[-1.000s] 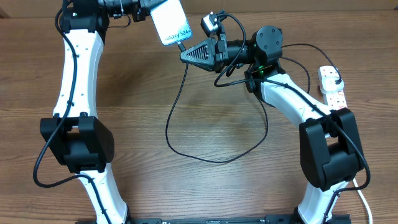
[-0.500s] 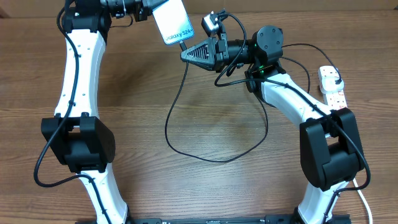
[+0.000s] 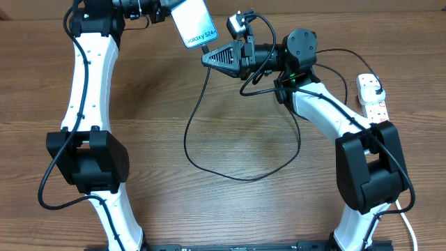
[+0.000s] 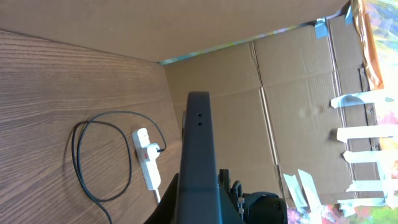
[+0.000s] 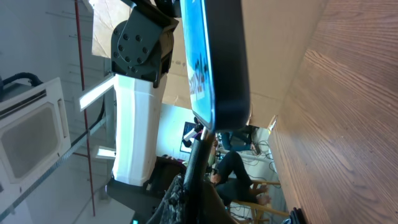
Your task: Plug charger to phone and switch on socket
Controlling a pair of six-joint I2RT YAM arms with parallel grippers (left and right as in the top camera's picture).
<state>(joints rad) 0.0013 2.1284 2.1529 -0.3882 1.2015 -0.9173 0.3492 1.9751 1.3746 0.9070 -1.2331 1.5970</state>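
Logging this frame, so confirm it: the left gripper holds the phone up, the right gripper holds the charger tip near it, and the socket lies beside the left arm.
One slip: the socket lies beside the right arm, not the left; the overhead view shows it. The left gripper does hold the phone up, and the right gripper holds the charger tip near it.

The phone [image 3: 193, 28], a slim handset with a pale blue-teal screen and Galaxy lettering, is held tilted above the table's far edge. The charger [image 3: 187, 143], a thin black cable, brings its tip to the phone's lower end. It loops across the wood to the socket [image 3: 371, 97], a white power strip with red-marked switches lying at the right.
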